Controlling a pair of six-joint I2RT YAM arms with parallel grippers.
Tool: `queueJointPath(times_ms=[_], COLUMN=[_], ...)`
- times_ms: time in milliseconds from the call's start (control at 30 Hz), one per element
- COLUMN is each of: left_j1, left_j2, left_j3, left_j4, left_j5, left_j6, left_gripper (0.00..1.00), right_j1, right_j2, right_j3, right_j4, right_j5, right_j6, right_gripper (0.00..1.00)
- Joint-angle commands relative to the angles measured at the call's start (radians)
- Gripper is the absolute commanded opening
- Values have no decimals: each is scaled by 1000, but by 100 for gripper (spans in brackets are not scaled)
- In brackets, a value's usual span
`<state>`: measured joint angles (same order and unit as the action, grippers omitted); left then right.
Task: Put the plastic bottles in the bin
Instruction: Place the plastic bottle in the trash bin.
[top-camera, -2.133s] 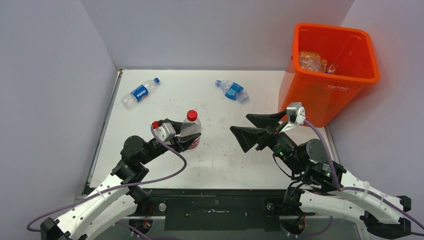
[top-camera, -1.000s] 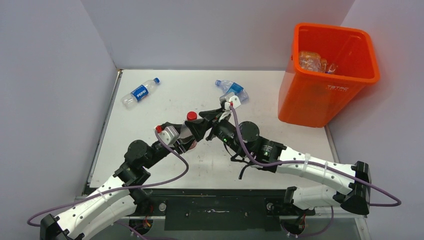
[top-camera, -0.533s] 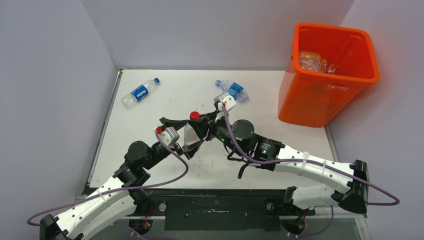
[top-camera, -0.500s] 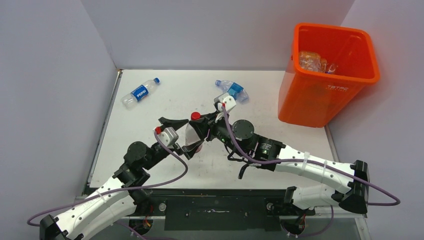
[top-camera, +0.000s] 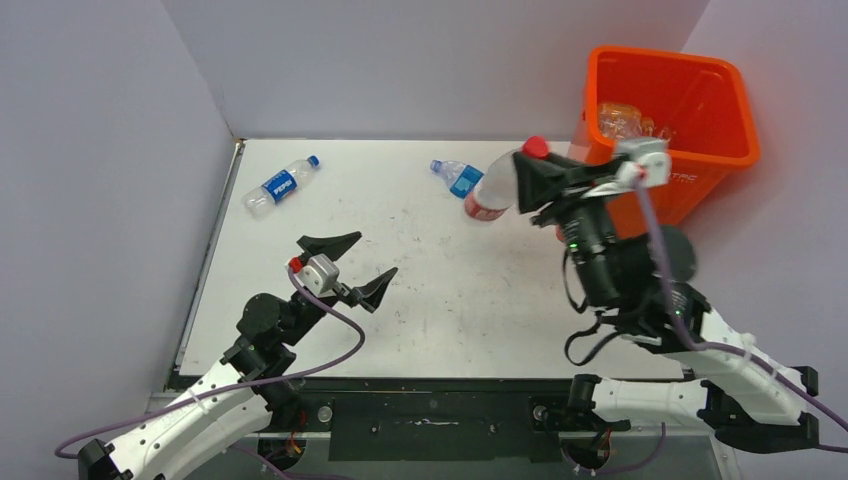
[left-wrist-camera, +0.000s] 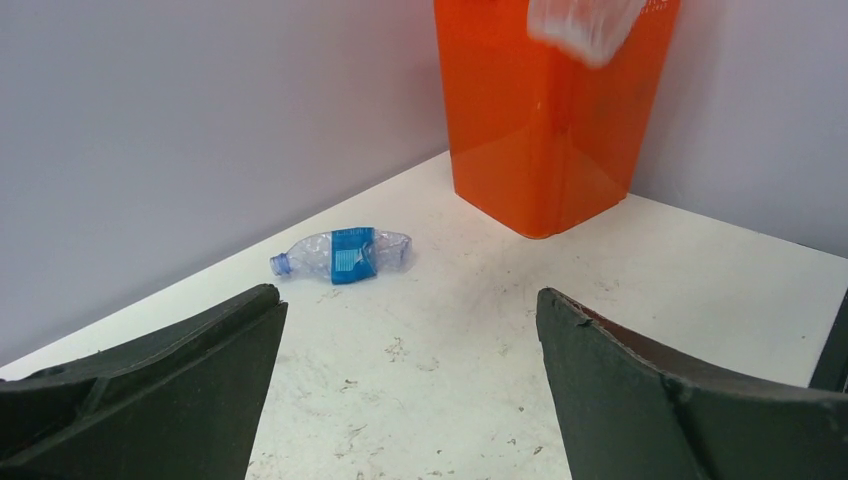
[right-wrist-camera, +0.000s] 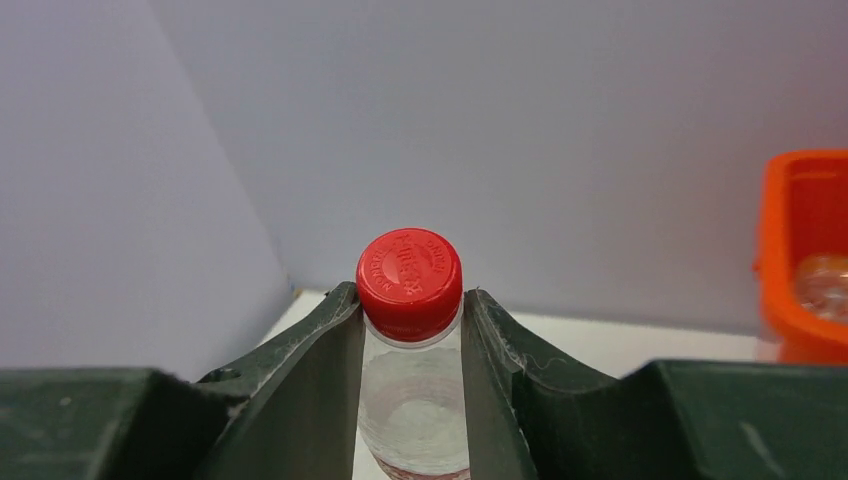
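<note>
My right gripper (top-camera: 532, 172) is shut on the neck of a clear bottle with a red cap (top-camera: 494, 190), held in the air just left of the orange bin (top-camera: 660, 55). The right wrist view shows its jaws (right-wrist-camera: 410, 305) pinching the bottle (right-wrist-camera: 414, 400) just under the cap. My left gripper (top-camera: 357, 264) stands open and empty well above the table, also open in its own view (left-wrist-camera: 408, 300). A Pepsi bottle (top-camera: 281, 185) lies at the far left. A crushed blue-label bottle (top-camera: 460, 178) (left-wrist-camera: 340, 255) lies at the far middle. Several bottles (top-camera: 625, 122) lie inside the bin.
The bin (left-wrist-camera: 540, 130) stands at the table's far right corner, against the grey walls. Walls close the table's left, back and right sides. The bin's rim (right-wrist-camera: 805, 250) shows at the right edge of the right wrist view.
The left gripper let go of the red-capped bottle and opened wide. The right gripper shut on its neck and carried it up and right, toward the bin.
</note>
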<state>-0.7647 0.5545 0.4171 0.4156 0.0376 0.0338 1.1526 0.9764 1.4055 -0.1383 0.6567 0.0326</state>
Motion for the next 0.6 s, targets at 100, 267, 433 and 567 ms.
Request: queueJointPath(times_ms=[100, 267, 433, 567], left_j1=[-18, -37, -40, -52], left_j2=[-8, -2, 6, -8], left_j3=[7, 9, 14, 9], left_j4=[30, 26, 23, 12], left_j5=[-51, -38, -38, -57], left_j6=[17, 24, 17, 33], left_gripper=[96, 96, 96, 96], right_j1=[-4, -53, -515, -696], right_j2=[30, 184, 361, 412], right_j3=[64, 201, 539, 551], right_j4=[633, 915, 293, 290], right_j5=[303, 336, 178, 130], right_j6=[-593, -945, -356, -190], right_gripper=[5, 5, 5, 5])
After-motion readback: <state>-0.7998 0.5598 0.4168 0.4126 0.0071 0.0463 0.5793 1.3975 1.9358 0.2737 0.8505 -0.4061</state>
